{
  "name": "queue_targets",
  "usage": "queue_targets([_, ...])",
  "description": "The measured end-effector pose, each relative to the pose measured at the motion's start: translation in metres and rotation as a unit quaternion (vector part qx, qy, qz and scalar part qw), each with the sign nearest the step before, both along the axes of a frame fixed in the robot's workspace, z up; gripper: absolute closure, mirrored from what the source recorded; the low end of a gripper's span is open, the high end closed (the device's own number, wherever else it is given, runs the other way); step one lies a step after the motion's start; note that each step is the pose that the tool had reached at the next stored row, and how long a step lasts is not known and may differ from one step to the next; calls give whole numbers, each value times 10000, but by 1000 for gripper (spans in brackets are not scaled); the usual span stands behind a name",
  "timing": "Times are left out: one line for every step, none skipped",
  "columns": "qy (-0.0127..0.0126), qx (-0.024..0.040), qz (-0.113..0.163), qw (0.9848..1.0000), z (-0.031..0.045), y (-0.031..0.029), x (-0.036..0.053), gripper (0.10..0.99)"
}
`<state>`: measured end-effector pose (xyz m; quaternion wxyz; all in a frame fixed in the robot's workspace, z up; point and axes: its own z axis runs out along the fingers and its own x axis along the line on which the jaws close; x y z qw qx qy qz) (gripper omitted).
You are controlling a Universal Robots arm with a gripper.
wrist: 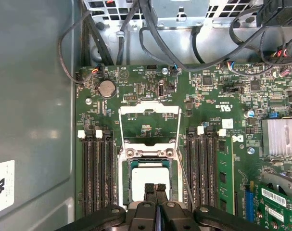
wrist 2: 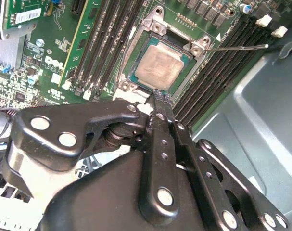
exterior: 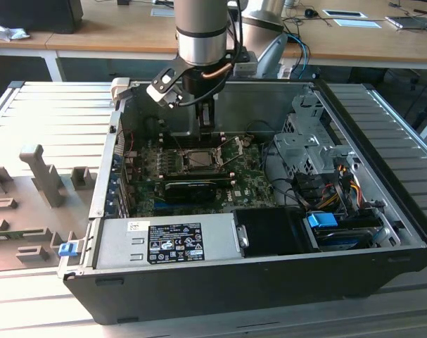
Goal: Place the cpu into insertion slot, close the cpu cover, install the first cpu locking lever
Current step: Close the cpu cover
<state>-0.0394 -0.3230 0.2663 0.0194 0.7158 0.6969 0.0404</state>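
Motherboard (wrist: pixel 218 96) — cpu (wrist 2: pixel 160 67) lies flat, cpu cover (wrist: pixel 148 109) open.

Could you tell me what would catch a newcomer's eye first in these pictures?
An open computer case sits central in the exterior view, the arm reaching into it. In the first wrist view the shut end effector hangs just over the seated cpu, beside the open cpu cover.
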Motion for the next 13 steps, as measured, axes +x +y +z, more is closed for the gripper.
queue_targets([0,-1,0,10000,3,0,11,980])
queue_targets([0,-1,0,10000,4,-1,15,980])
queue_targets([1,-2,0,10000,5,-1,19,980])
queue_targets([1,-1,-1,10000,5,0,23,980])
queue_targets([0,-1,-1,10000,6,0,25,980])
queue_targets([0,-1,0,10000,6,-1,28,980])
queue_targets([1,-2,0,10000,7,-1,32,980])
queue_targets([0,-1,0,10000,7,0,33,980])
queue_targets([0,-1,0,10000,7,0,35,980])
queue_targets([0,-1,0,10000,8,0,38,980])
queue_targets([0,-1,0,10000,8,0,39,980])
queue_targets([0,-1,0,10000,9,0,40,980])
queue_targets([0,-1,0,10000,9,0,42,980])
